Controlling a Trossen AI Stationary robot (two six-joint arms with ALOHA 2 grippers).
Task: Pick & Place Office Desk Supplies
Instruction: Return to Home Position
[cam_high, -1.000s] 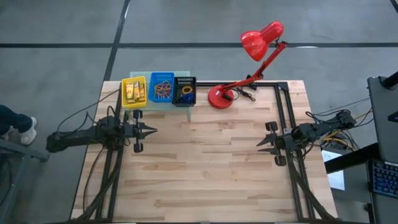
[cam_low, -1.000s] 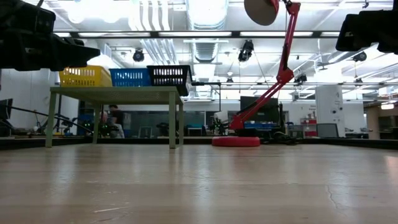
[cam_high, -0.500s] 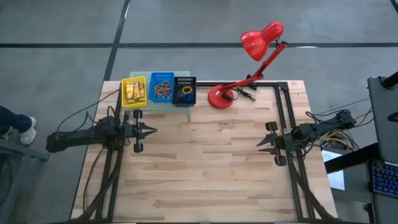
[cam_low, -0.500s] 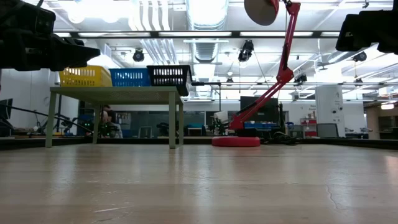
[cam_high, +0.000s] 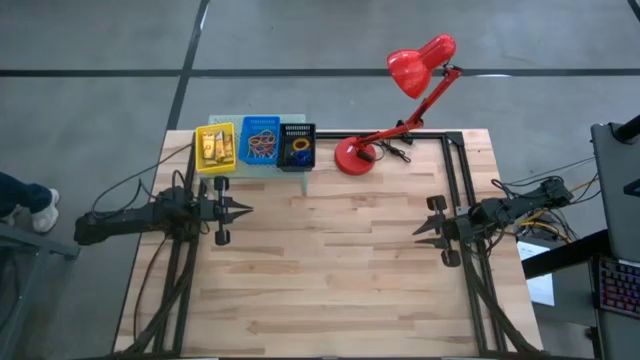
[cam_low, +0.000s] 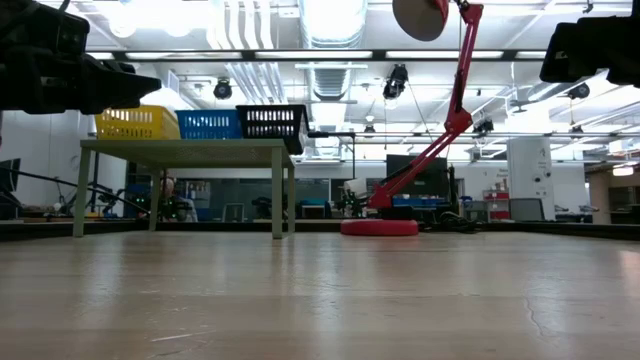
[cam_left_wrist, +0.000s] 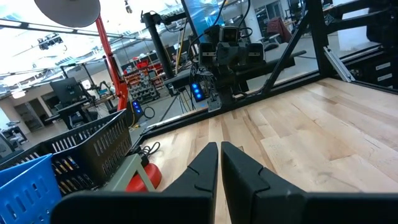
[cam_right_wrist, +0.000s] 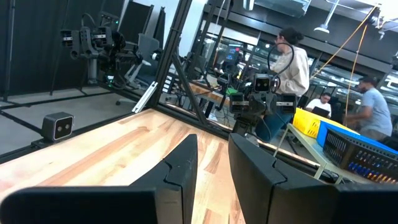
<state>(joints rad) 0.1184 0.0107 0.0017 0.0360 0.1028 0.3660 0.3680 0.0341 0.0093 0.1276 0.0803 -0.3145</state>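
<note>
The office desk supplies lie in three small baskets on a pale green shelf (cam_high: 258, 165) at the table's far left. Yellow packets fill the yellow basket (cam_high: 215, 147), coloured rubber-band loops the blue basket (cam_high: 262, 142), and small rings the black basket (cam_high: 298, 146). My left gripper (cam_high: 245, 210) hovers level and shut near the table's left edge, just in front of the shelf, with nothing in it (cam_left_wrist: 219, 158). My right gripper (cam_high: 418, 228) hovers level by the right edge, open with a bare gap between its fingers (cam_right_wrist: 212, 158). The two grippers point at each other.
A red desk lamp stands with its base (cam_high: 353, 156) at the far middle and its head (cam_high: 420, 65) beyond the far edge. Black frame rails (cam_high: 455, 170) run along the far right. Bare wood (cam_high: 330, 260) lies between the arms. People (cam_right_wrist: 292, 62) stand in the room behind.
</note>
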